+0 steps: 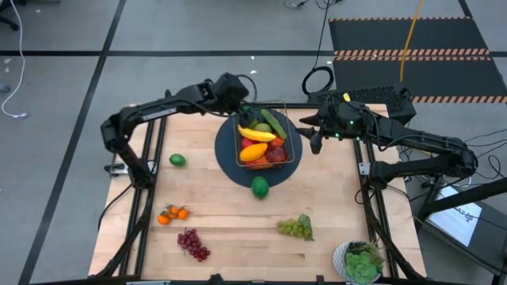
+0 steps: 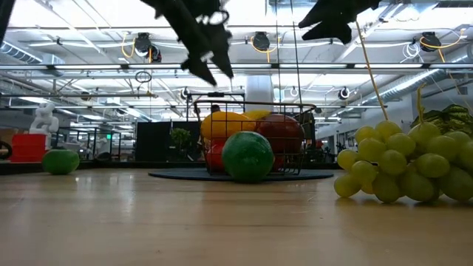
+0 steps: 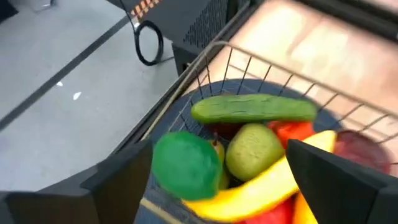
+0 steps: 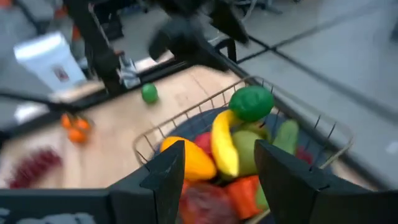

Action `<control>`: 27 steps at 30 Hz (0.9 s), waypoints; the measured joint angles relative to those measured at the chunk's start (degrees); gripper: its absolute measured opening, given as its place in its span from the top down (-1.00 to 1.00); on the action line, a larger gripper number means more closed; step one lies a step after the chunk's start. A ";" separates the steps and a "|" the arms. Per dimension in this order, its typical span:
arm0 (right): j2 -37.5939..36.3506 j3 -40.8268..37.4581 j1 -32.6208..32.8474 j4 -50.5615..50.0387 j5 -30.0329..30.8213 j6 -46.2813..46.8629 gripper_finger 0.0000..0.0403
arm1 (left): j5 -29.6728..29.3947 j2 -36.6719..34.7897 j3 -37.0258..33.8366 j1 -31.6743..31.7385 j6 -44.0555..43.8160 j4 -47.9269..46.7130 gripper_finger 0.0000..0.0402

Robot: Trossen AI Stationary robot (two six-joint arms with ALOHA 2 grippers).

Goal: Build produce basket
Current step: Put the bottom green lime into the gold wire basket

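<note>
The wire basket (image 1: pixel 295 150) stands on a round dark-blue mat (image 1: pixel 230 162) at the table's far middle. It holds produce: a cucumber (image 3: pixel 254 108), a pear (image 3: pixel 252 151), a banana (image 3: pixel 261 186), a mango (image 1: pixel 253 151) and red pieces. A green lime (image 3: pixel 185 165) lies on top of the pile at the basket's far left corner. My left gripper (image 3: pixel 219 148) hangs open just above that lime, its fingers wide on either side and apart from it. My right gripper (image 4: pixel 219 149) hovers open at the basket's right side, with nothing between its fingers.
Loose on the table lie a lime (image 1: pixel 177 160) at the left, a green ball-shaped fruit (image 1: pixel 260 187) at the mat's near edge, oranges (image 1: pixel 172 213), purple grapes (image 1: pixel 192 244) and green grapes (image 1: pixel 295 228). A potted plant (image 1: pixel 360 261) stands at the near right corner.
</note>
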 joint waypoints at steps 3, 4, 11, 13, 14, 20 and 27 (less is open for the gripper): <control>0.03 0.00 0.41 -0.01 0.01 9.96 0.08 | 0.04 -4.54 0.55 0.11 -4.25 -2.33 -0.73; 0.00 0.00 0.88 0.02 0.16 12.68 0.08 | 0.23 -6.30 0.57 0.29 -5.92 -3.59 -0.70; 0.34 0.00 10.58 0.54 9.38 21.46 0.08 | 5.18 -16.20 0.57 -0.79 -13.46 -14.85 -0.46; 0.79 0.00 14.77 1.93 13.88 22.54 0.08 | 5.68 -18.65 0.57 -2.18 -13.65 -17.72 -0.40; 1.11 0.02 16.90 2.77 16.08 23.17 0.08 | 5.66 -19.68 0.57 -3.02 -13.82 -18.94 -0.37; 5.05 0.02 28.15 6.26 26.65 27.21 0.08 | 2.63 -24.91 0.44 -10.29 -16.52 -24.10 -0.24; 13.76 0.02 34.56 12.08 30.96 29.29 0.05 | -5.68 -31.49 -5.07 -23.41 -26.18 -25.90 -0.17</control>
